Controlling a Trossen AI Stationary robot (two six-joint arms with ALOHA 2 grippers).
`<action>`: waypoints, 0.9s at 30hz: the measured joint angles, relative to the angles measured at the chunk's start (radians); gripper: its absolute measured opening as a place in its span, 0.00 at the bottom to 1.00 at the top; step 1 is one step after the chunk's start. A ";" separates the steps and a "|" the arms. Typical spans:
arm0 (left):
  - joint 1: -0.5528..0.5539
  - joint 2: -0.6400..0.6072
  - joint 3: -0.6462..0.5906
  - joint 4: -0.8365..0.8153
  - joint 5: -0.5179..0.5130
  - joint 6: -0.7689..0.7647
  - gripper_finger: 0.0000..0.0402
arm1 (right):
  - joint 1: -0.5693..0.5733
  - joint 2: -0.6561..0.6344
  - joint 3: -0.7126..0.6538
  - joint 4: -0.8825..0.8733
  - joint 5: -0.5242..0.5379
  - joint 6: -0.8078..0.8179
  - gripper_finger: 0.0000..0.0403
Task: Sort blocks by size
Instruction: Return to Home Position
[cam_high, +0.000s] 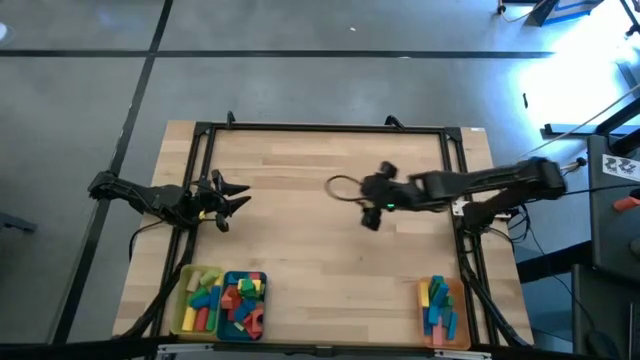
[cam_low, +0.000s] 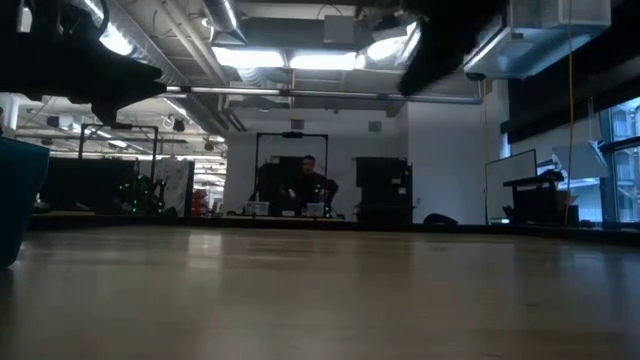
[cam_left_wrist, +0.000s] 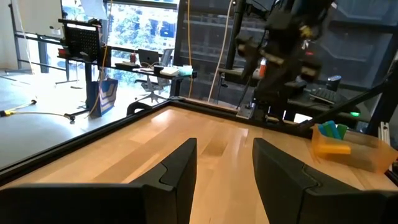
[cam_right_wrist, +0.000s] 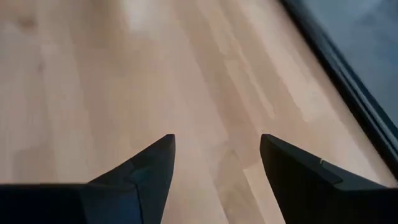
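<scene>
Wooden table (cam_high: 300, 250) bears blocks (cam_high: 240, 300) only in trays (cam_high: 182, 297) at five and seven o'clock; my right gripper (cam_high: 372, 210), spread wide and empty at centre, could snag its looped cable (cam_high: 338, 184) retreating, left gripper (cam_high: 235, 200) idling agape at nine

From above I find the pale wooden table (cam_high: 330, 200) evenly lit, and the coloured toy blocks (cam_high: 228, 300) along one edge of it bright. White glare (cam_high: 575, 75) burns the grey concrete floor (cam_high: 300, 85) beyond its right side. At table level, bright ceiling strips (cam_low: 285, 58) leave its top dim.
</scene>
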 joint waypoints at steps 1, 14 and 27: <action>0.000 0.000 0.000 0.000 0.000 0.000 0.33 | 0.000 -0.056 -0.081 0.056 0.022 0.020 0.59; 0.000 0.000 0.000 0.000 0.000 0.000 0.33 | 0.000 -0.652 -0.768 0.548 -0.044 0.030 0.59; 0.000 0.000 0.000 0.000 0.000 0.000 0.33 | 0.000 -1.186 -0.986 0.502 -0.034 0.032 0.59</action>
